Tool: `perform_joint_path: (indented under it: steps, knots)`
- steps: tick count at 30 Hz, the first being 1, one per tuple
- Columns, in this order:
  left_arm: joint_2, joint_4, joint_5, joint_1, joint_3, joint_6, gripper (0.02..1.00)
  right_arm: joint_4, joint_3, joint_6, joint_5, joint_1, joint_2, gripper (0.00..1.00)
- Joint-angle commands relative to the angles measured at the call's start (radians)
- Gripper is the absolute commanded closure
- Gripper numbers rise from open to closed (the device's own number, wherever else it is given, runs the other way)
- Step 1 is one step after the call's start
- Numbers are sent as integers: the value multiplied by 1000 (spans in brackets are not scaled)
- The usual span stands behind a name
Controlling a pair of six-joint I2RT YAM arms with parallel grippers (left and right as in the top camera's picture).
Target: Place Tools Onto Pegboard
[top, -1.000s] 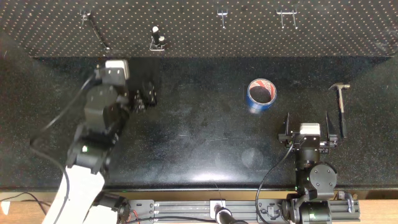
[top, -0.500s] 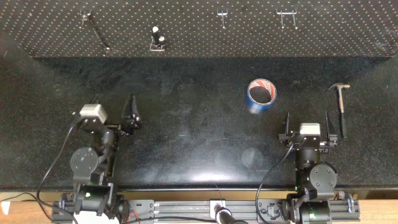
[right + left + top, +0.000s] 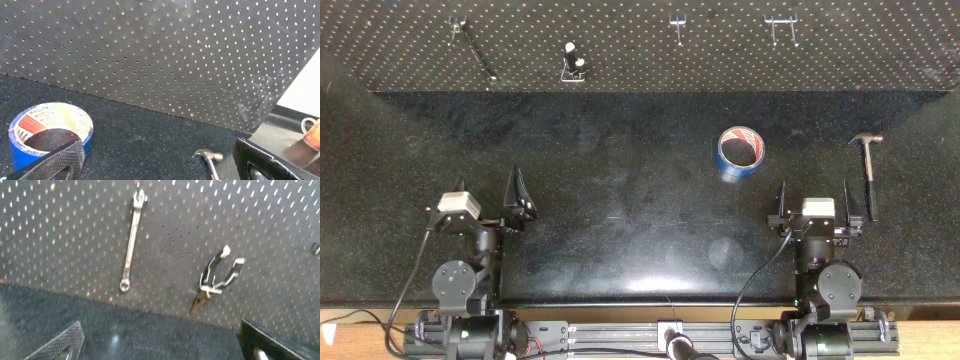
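Down by its base, left arm (image 3: pixel 470 245) has withdrawn from pegboard (image 3: pixel 620 40) — both jaws open

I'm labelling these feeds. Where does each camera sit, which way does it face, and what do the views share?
Top: fixed overhead, looking down on table and pegboard; left gripper and right gripper show.
Left wrist: behind the left gripper, facing wrench and pliers; own fingers at the corners.
Right wrist: behind the right gripper, facing pegboard, tape, hammer; own fingers likewise.
Shared: top also shows all four items.
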Motion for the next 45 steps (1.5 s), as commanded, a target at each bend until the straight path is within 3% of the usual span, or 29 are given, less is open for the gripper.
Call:
perform_joint_path:
  steps: [1, 9, 45]
  knots:
    - [-121, -139, -15, 2, -1, 42, 25, -9, -2, -10, 19, -4, -3, 25]
    - [-215, -291, -15, 2, -1, 241, 23, -9, -2, -10, 20, -4, -3, 25]
    - [-222, -309, -15, 2, -1, 245, 23, -9, -2, -10, 20, -4, -3, 25]
